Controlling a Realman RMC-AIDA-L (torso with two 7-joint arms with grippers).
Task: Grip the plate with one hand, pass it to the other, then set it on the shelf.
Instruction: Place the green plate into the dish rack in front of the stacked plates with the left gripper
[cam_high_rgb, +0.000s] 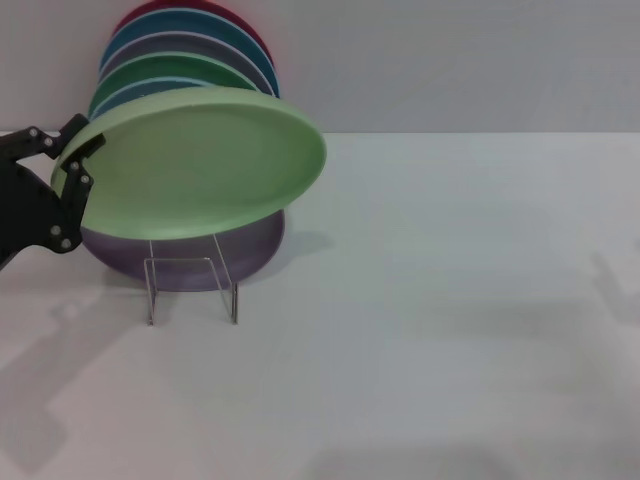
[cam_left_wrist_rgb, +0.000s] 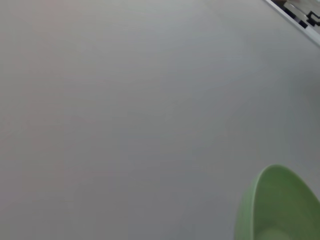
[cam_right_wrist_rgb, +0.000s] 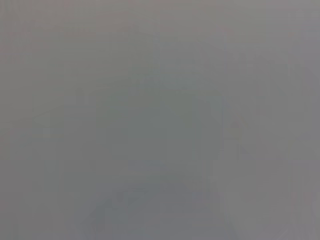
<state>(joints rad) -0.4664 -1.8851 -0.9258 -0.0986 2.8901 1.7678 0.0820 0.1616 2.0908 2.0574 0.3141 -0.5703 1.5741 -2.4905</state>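
Observation:
The pale mint-green plate (cam_high_rgb: 195, 165) is held tilted in the air at the far left, in front of a row of plates. My left gripper (cam_high_rgb: 78, 162) is shut on the plate's left rim. Part of the plate also shows in the left wrist view (cam_left_wrist_rgb: 280, 207). The metal wire shelf (cam_high_rgb: 192, 283) stands on the table just below the plate, with a lilac plate (cam_high_rgb: 190, 255) resting in it. My right gripper is out of view; the right wrist view shows only plain grey.
Behind the held plate stands a row of upright plates: a blue one, then darker green, lilac, teal and red ones (cam_high_rgb: 190, 20). The white table (cam_high_rgb: 450, 330) stretches to the right and front.

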